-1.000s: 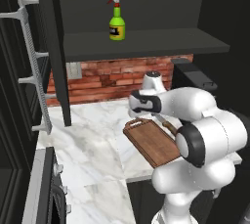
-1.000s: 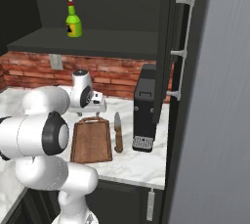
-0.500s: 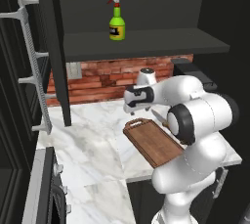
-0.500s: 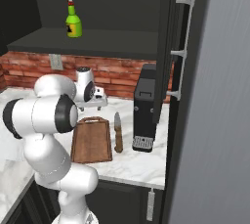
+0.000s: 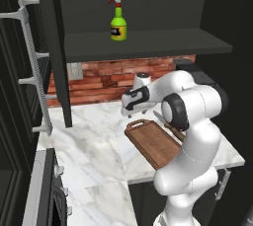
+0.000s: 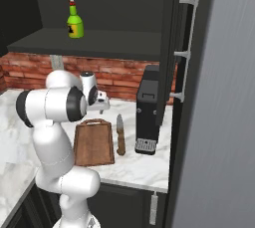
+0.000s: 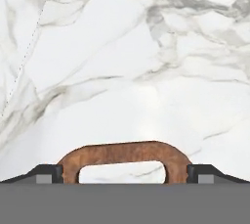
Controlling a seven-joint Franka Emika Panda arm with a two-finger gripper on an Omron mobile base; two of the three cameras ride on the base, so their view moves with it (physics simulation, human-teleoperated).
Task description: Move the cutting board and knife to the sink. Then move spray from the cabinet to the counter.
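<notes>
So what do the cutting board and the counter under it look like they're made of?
The cutting board looks like wood with a matte finish: reddish-brown, faintly streaked grain. The counter looks like polished marble, white with grey veining and a soft sheen, though it could be an imitation.

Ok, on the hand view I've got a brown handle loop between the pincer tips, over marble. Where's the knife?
Observer: The knife lies on the counter, beside the cutting board, along its right edge.
Operator: Is the spray out yet?
Observer: No, the spray stands upright on the shelf of the cabinet.
Operator: Anything else near the knife?
Observer: A black appliance stands on its other side, away from the board.
</notes>
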